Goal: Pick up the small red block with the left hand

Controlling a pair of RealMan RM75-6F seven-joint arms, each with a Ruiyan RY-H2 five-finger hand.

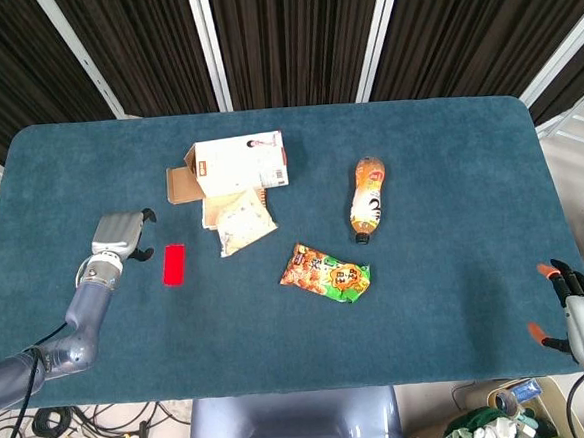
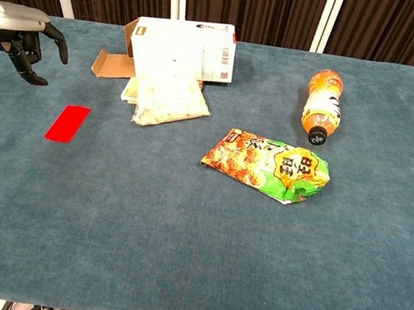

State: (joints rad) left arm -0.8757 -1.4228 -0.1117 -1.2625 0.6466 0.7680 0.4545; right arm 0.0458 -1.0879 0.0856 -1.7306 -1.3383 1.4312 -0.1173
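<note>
- L hand (image 1: 119, 236) at far left of the teal table (image 1: 448, 298), fingers apart and curled down, holding nothing; in chest view (image 2: 19, 29) it hangs above the cloth, not touching the block.
- Small red block (image 1: 174, 264) lies flat just right of L hand, slightly nearer the front edge; clear gap btw fingertips and block, nothing else touching it.
- White carton (image 1: 238, 164) w/ open brown flap sits further back, right of block; pale snack pouch (image 1: 242, 221) lying in front of it, on top of its front flap.
- Orange-green chip bag (image 1: 325, 274) lies flat near table centre, apart from the rest.
- Orange drink bottle (image 1: 368, 200) on its side, cap toward front.
- R hand (image 1: 579, 309) at far right front corner, off the table edge, fingers spread, empty.
</note>
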